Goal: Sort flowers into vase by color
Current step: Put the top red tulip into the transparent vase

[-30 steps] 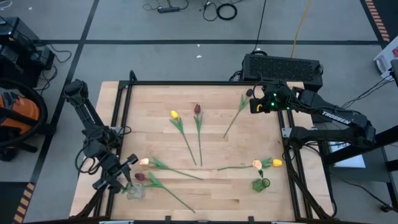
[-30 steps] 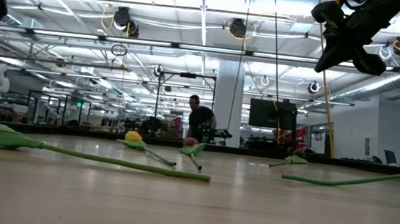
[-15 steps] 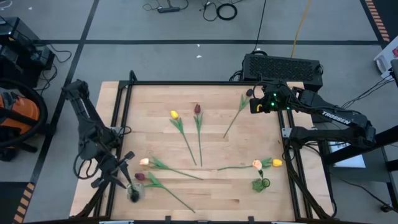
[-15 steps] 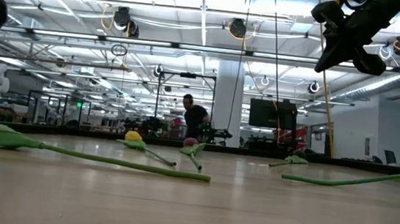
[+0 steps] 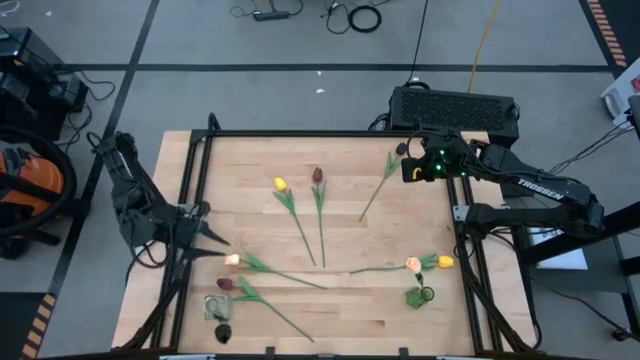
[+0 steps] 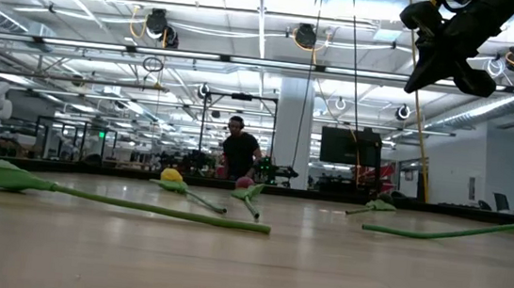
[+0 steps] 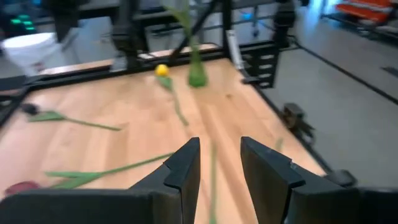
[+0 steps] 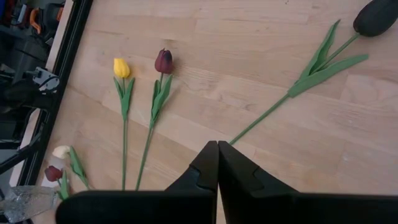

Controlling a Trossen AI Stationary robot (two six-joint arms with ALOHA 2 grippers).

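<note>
- Because most of the flowers lie loose on the table (image 5: pixel 340 295), treat sorting as unfinished; one stands in a small green vase near the right edge.
- Note the left gripper (image 5: pixel 215 243) at the table's left edge, beside the peach tulip (image 5: pixel 232 260). Its fingers (image 7: pixel 183 168) stand slightly apart with nothing between them, moving high above the table.
- Note the right gripper (image 5: pixel 407 170) raised over the far right part of the table. Its fingers (image 8: pixel 208 163) are pressed together and hold nothing; judge this arm as waiting.
- Locate the stems: a yellow tulip (image 5: pixel 280 184) and a maroon tulip (image 5: pixel 317 175) lie side by side mid-table, their stems converging toward the near edge. A dark-headed flower (image 5: pixel 399 150) lies near the right gripper.
- Locate two more heads, peach (image 5: pixel 412 264) and yellow (image 5: pixel 444 262), near the right edge, and a second maroon tulip (image 5: pixel 225 284) at the near left.
- Observe a clear glass object (image 5: pixel 217 306) at the near-left corner; whether it is another vase cannot be told.
- Expect thin stems to roll or slip when pinched.
</note>
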